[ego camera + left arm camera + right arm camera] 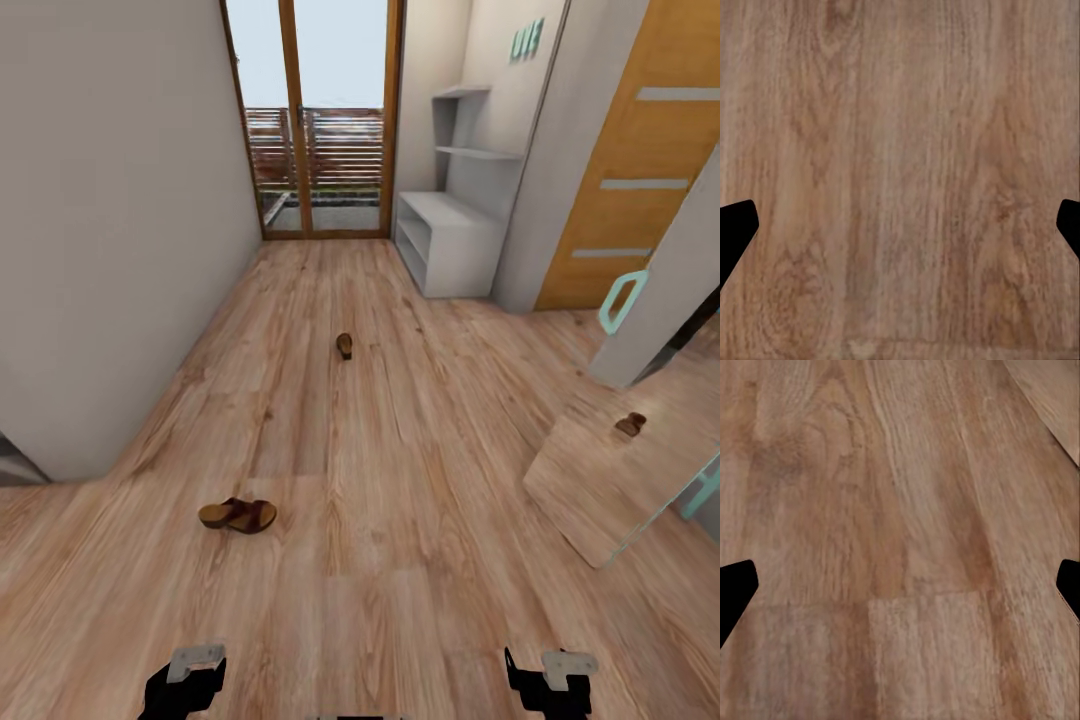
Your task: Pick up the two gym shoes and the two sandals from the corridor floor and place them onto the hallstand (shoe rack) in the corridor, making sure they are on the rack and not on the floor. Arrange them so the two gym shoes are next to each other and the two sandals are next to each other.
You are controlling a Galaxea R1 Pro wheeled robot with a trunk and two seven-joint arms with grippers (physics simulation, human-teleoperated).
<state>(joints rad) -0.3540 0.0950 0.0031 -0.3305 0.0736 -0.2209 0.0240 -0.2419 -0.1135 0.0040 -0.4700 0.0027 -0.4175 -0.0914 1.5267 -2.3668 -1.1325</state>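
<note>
One brown sandal (238, 515) lies on the wood-plank corridor floor (400, 450), ahead and to the left of me. The other sandal (344, 346) lies farther down the corridor, near its middle. The light-grey hallstand (450, 240) stands against the right wall at the far end, its top bare. The gym shoes are out of view. My left gripper (185, 685) and right gripper (548, 685) hang low at the near edge of the head view. Both are open over bare planks, left gripper (900, 232) and right gripper (900, 592), with nothing between the fingers.
A glass door (315, 120) closes the corridor's far end. Thin grey wall shelves (470, 120) hang above the hallstand. At the right are an orange door (640, 150) and a leaning mirror panel (590, 480) that reflects a sandal. A plain wall (110, 220) runs along the left.
</note>
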